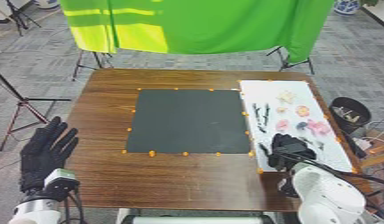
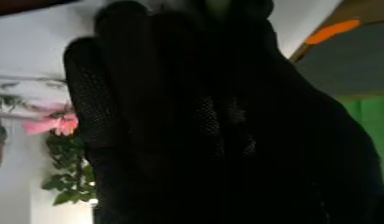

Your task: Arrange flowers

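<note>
Reaching looks like the right arm's job: pink flower [image 1: 319, 127] just beyond the right robot hand [image 1: 291, 149], slightly rightward, stem axis unclear. Petals soft, spread. That hand's fairly narrow; can't tell if it's holding. Peach flower [image 1: 302, 111] farther beyond. Left robot hand [image 1: 48, 152] wide, well apart.
</note>
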`<move>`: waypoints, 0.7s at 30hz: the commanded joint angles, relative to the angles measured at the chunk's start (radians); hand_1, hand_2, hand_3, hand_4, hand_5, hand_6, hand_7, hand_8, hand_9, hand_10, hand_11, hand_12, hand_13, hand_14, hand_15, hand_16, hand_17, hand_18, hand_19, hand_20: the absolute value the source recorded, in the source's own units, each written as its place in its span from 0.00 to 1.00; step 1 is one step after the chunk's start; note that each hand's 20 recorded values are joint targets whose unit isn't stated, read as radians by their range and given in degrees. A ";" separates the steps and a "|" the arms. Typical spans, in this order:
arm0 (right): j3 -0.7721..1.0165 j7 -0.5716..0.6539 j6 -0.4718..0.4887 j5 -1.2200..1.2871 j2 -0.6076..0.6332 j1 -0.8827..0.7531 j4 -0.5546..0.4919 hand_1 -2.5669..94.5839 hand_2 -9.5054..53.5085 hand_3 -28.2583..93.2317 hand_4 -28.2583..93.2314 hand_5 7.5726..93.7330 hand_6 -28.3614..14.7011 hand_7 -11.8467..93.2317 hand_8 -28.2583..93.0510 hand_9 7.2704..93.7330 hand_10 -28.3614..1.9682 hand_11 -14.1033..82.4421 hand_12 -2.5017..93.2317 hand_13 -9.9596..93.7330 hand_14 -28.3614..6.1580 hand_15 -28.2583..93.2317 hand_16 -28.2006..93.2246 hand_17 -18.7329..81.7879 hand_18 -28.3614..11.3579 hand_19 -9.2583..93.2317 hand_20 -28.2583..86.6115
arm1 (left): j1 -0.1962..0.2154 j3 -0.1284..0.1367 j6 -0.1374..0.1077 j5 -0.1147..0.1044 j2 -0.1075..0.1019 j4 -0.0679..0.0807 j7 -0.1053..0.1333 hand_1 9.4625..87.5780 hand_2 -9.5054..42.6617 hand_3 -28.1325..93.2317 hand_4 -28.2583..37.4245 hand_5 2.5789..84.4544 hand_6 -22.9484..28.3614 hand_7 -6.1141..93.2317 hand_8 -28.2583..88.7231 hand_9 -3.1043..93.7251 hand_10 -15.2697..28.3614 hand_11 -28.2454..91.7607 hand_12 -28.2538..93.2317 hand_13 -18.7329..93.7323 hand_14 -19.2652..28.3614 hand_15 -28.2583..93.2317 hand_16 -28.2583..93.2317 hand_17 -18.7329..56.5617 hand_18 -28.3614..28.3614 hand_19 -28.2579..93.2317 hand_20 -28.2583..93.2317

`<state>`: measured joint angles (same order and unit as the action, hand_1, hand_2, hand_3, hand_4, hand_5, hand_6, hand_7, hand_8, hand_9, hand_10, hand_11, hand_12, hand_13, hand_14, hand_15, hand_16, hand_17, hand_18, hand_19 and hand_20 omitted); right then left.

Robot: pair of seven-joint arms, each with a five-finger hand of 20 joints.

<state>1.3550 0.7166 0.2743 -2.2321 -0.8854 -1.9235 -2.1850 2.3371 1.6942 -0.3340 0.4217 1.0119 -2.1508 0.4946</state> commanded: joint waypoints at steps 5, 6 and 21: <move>0.002 0.060 -0.187 0.221 0.017 -0.098 0.004 0.62 0.00 0.89 0.07 0.66 0.67 0.77 0.31 1.00 0.70 0.28 0.45 1.00 0.76 0.48 0.61 0.72 0.26 0.90 0.42 | 0.015 0.004 -0.012 -0.029 0.001 -0.007 0.011 0.25 0.49 0.81 0.00 0.44 0.64 0.19 0.18 0.30 0.70 0.45 0.31 0.36 0.76 0.57 0.16 0.16 0.77 0.55 0.31; 0.021 0.067 -0.181 0.260 0.019 -0.097 -0.007 0.61 0.00 0.89 0.08 0.66 0.67 0.78 0.31 1.00 0.70 0.28 0.46 1.00 0.76 0.48 0.62 0.71 0.26 0.91 0.41 | 0.014 0.004 -0.010 -0.031 0.003 -0.005 0.011 0.25 0.49 0.81 0.00 0.44 0.64 0.19 0.18 0.31 0.71 0.45 0.31 0.36 0.76 0.57 0.16 0.16 0.77 0.55 0.31; 0.074 -0.019 -0.353 0.348 0.069 -0.071 -0.101 0.59 0.00 0.89 0.13 0.63 0.68 0.82 0.30 1.00 0.68 0.29 0.50 0.97 0.72 0.56 0.61 0.67 0.25 0.94 0.36 | 0.010 -0.009 0.015 -0.046 0.007 0.003 0.004 0.24 0.49 0.81 0.00 0.46 0.65 0.19 0.17 0.34 0.71 0.45 0.32 0.37 0.75 0.57 0.16 0.15 0.78 0.55 0.31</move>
<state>1.4347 0.7390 -0.0044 -1.9169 -0.8018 -2.0221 -2.2530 2.3381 1.6903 -0.3332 0.3809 1.0128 -2.1504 0.5025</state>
